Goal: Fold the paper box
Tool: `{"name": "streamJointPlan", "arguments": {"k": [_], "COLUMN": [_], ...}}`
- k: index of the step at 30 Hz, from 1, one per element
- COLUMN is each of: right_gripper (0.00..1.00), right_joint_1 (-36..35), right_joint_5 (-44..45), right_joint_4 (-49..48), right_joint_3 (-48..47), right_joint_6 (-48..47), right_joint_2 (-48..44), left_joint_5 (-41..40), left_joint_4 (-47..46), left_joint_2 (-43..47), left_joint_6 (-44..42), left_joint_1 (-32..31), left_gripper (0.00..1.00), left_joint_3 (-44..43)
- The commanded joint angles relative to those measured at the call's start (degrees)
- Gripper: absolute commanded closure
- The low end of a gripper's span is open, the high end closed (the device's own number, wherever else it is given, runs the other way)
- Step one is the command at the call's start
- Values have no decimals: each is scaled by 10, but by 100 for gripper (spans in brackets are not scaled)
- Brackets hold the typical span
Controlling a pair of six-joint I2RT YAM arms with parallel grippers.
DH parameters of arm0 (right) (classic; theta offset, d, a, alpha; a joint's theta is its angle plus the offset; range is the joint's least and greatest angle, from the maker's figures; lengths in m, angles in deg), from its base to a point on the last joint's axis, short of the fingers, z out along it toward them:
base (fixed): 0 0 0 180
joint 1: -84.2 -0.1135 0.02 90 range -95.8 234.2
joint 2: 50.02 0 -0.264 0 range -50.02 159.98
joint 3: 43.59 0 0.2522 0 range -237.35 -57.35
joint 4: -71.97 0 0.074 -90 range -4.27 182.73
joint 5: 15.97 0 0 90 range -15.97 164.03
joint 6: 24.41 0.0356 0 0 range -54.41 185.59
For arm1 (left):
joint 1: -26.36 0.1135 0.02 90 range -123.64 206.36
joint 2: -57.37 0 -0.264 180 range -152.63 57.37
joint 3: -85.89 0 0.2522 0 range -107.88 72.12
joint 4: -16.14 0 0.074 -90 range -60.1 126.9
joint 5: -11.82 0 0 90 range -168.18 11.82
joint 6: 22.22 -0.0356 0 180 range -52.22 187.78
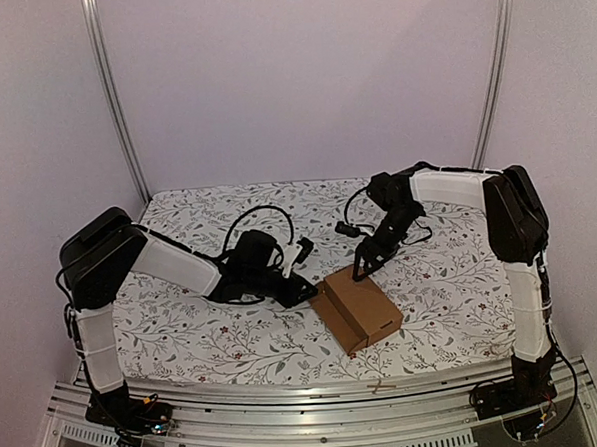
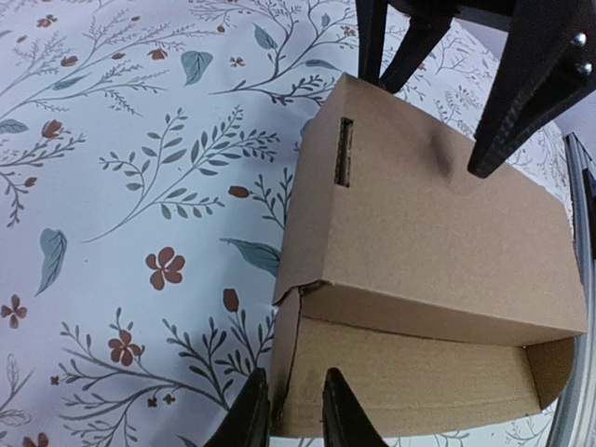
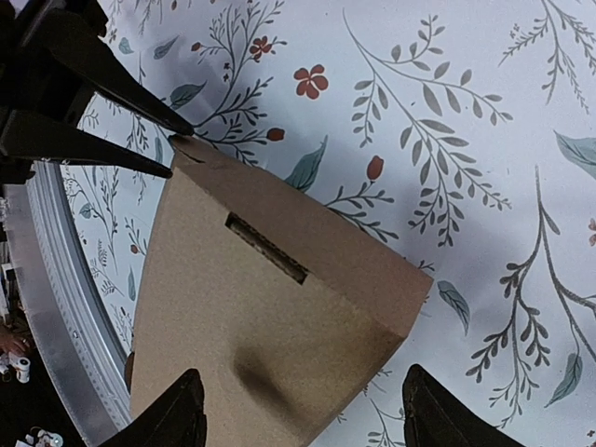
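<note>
The paper box (image 1: 363, 305) is a plain brown carton lying on the floral cloth, lid down, with a slot (image 2: 343, 152) in its top. Its front (image 2: 410, 382) still gapes on the left. My left gripper (image 1: 310, 291) is narrowed onto the box's far-left corner (image 2: 296, 414), one finger outside the side wall and one on the front wall. My right gripper (image 1: 364, 270) stands wide open just over the lid's far end (image 3: 303, 419). One of its fingers (image 3: 172, 419) is over the cardboard (image 3: 261, 307) and the other is past the edge.
A floral cloth (image 1: 204, 329) covers the table. An aluminium rail (image 1: 287, 394) runs along the near edge, with a small tan scrap (image 1: 380, 386) on it. Two metal posts (image 1: 111, 93) (image 1: 496, 73) rise at the back against plain walls.
</note>
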Motion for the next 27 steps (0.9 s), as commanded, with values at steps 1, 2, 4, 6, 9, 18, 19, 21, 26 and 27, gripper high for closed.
{"name": "streamJointPlan", "arguments": {"k": [1,2,4,6,9,18,19,21,26,27], "right_gripper": [30,30,31,31,32,35,35,35,37,37], "right_joint_1": [1,1,2,1,2,2,1,1,2,2], "right_joint_5": [-9,-9,-9,-8,-9,-15,-16,-16,-18,-17], "right_joint_4": [9,9,8,9,8,7,7,7,6,7], "right_joint_3": [-7,-6,-5,-4,-2,-3,-3,-4,-8,-10], "right_joint_6": [5,4,3,1,-1,-2,-2,-1,6,8], "right_joint_2": [13,13,14,15,17,22,22,24,31,32], "left_joint_5": [-5,-7,-11,-15,-12,1,0,-6,-32,-44], "left_joint_4": [12,11,12,13,12,16,18,22,27,30], "left_joint_2": [-22,-22,-23,-24,-27,-36,-35,-33,-20,-18], "left_joint_6": [-3,-4,-5,-5,-9,-22,-23,-28,-58,-67], "left_joint_1": [7,7,7,7,7,6,5,3,-15,-21], "left_gripper": [81,81,82,82,85,100,100,100,100,100], "left_joint_3": [-20,-20,-21,-23,-24,-39,-41,-41,-34,-33]}}
